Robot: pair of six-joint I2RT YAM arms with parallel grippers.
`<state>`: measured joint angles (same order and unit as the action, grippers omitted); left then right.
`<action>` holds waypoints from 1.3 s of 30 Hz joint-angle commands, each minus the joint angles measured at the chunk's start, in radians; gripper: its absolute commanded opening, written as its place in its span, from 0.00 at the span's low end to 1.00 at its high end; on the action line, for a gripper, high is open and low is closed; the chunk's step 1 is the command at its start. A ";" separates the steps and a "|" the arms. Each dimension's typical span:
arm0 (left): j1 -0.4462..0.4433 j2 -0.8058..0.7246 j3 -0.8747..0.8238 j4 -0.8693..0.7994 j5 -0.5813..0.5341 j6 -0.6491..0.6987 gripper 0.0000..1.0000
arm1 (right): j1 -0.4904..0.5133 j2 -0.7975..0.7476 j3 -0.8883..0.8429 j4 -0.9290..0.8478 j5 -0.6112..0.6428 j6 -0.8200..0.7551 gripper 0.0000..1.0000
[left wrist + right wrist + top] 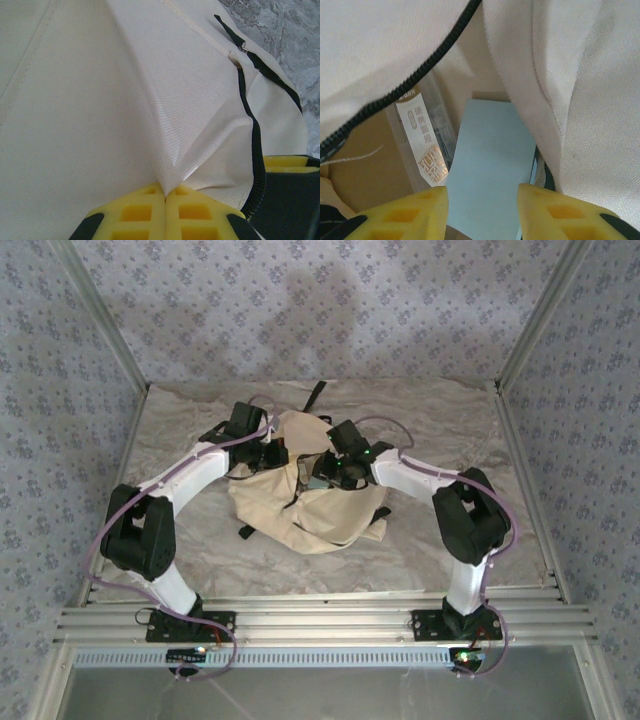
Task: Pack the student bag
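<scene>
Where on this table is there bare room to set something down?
Bare table left of the bag out to the edge, right of it beyond the right arm, and the near strip before the rail. The far strip is free except a black strap. Crowded: the bag's top, where the left hand pinches fabric and the right hand sits at the opening.

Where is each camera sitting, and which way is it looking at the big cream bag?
Top external: above and behind the arms, looking down at the cream fabric backpack on the grey marbled table; both arms show.
Left wrist: on the left gripper, facing backpack cloth pinched by its yellow fingers.
Right wrist: on the right gripper, peering inside at a pale blue flat sheet; yellow fingers apart.
Shared: all three see the backpack.
</scene>
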<state>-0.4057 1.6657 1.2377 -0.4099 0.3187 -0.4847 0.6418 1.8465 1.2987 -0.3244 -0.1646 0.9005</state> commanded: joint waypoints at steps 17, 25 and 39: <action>0.005 -0.056 0.003 0.040 0.028 -0.020 0.00 | 0.035 0.206 0.264 0.231 -0.175 -0.035 0.37; 0.006 -0.045 0.005 0.044 0.022 -0.015 0.00 | 0.018 0.026 0.103 0.131 -0.094 -0.136 0.45; 0.007 -0.115 -0.001 -0.004 -0.023 -0.026 0.91 | 0.108 -0.127 0.059 -0.183 -0.008 -0.262 0.51</action>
<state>-0.3946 1.6360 1.2346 -0.3985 0.3195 -0.5091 0.7094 1.7401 1.3655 -0.3958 -0.2192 0.6704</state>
